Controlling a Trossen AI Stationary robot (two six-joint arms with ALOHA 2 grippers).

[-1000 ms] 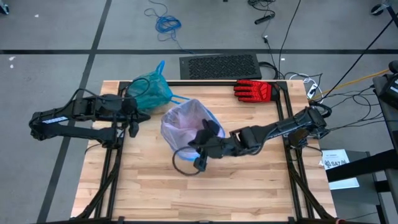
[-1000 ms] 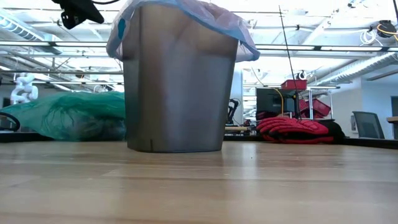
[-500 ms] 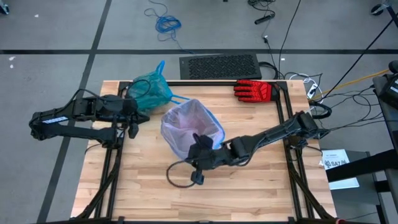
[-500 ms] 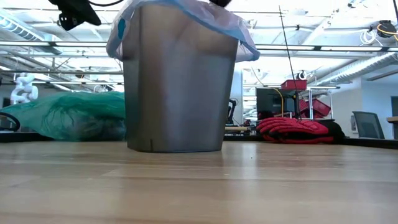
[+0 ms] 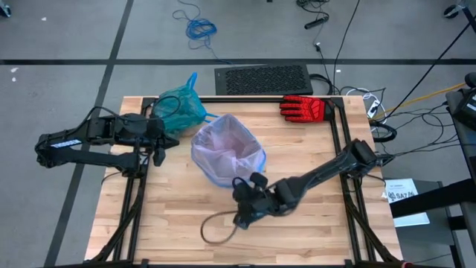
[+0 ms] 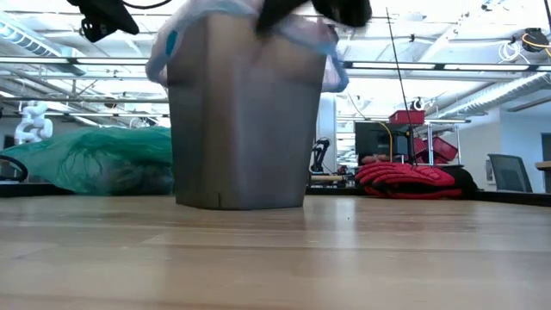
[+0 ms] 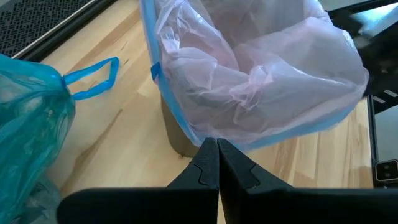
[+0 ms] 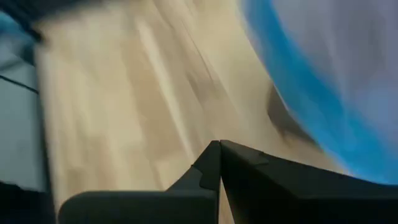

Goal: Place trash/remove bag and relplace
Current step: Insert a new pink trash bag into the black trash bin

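The grey bin stands upright mid-table, mouth up, long axis vertical, dressed in a pale pink liner with its blue hem folded over the rim, so the replacing step looks nearly done. The teal bag, tied and full, lies slumped on its side near the table's far left corner, drawstring loops trailing toward the bin. Right tool sits pinched shut and empty just in front of the bin, over the table. Left tool is shut too, parked at the left edge between bag and bin. Next, I'd judge, only a check that the hem sits evenly.
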